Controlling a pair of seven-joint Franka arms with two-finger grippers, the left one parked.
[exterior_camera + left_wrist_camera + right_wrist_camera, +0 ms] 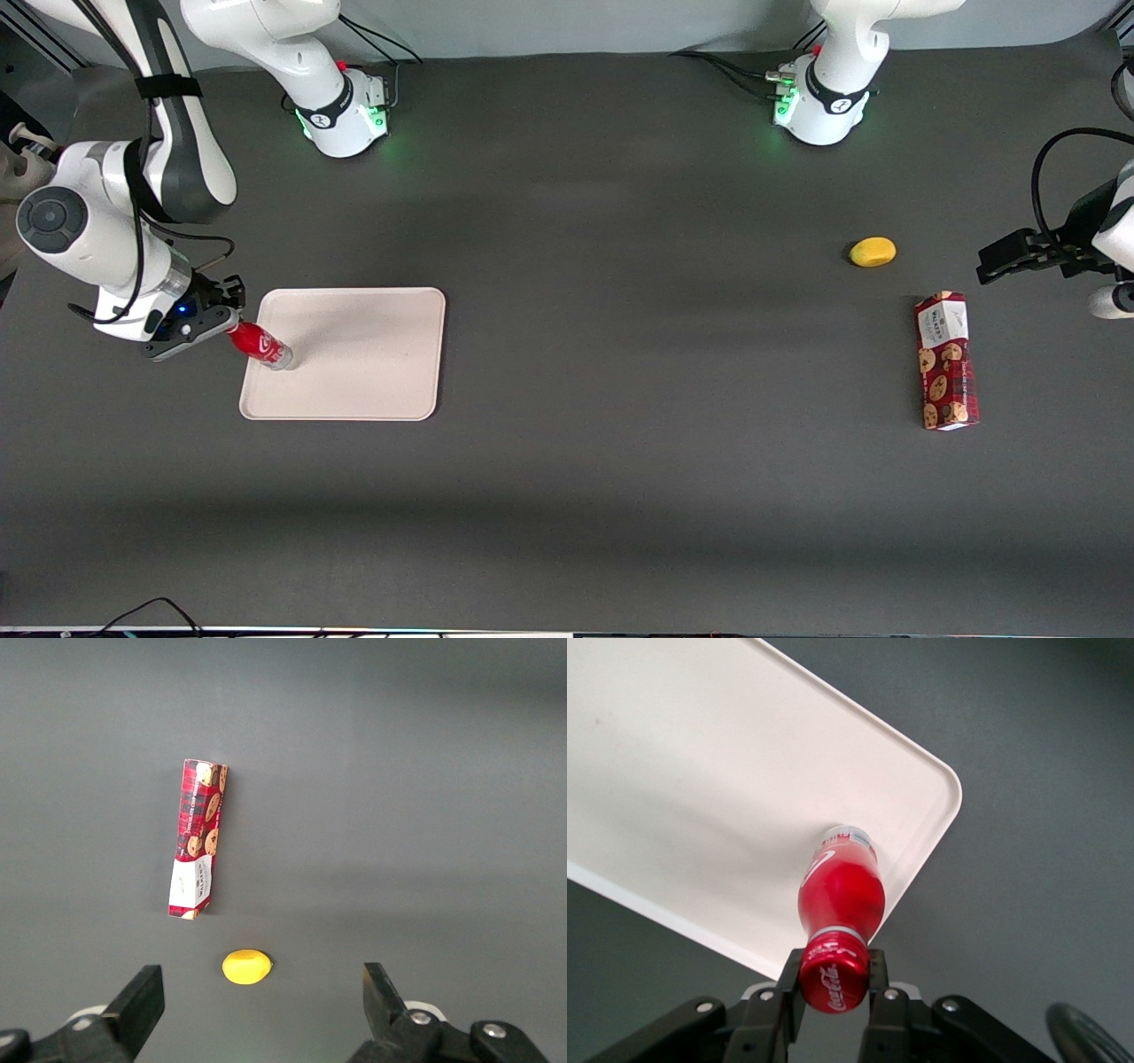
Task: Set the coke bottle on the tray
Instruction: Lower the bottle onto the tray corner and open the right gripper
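Observation:
The coke bottle (260,344) is small and red, with a red cap and a clear base. It is tilted, with its base over the pale cream-pink tray (372,354), just inside the tray's rim at the working arm's end. I cannot tell whether the base rests on the tray. My right gripper (232,330) is shut on the bottle's cap, just outside that rim. In the right wrist view the two fingers (788,979) clamp the cap of the bottle (840,890), whose base points at the tray (682,771) near a rounded corner.
A long red cookie box (947,361) and a small yellow fruit (873,252) lie on the dark table toward the parked arm's end. Both also show in the left wrist view, the box (198,837) and the fruit (246,966).

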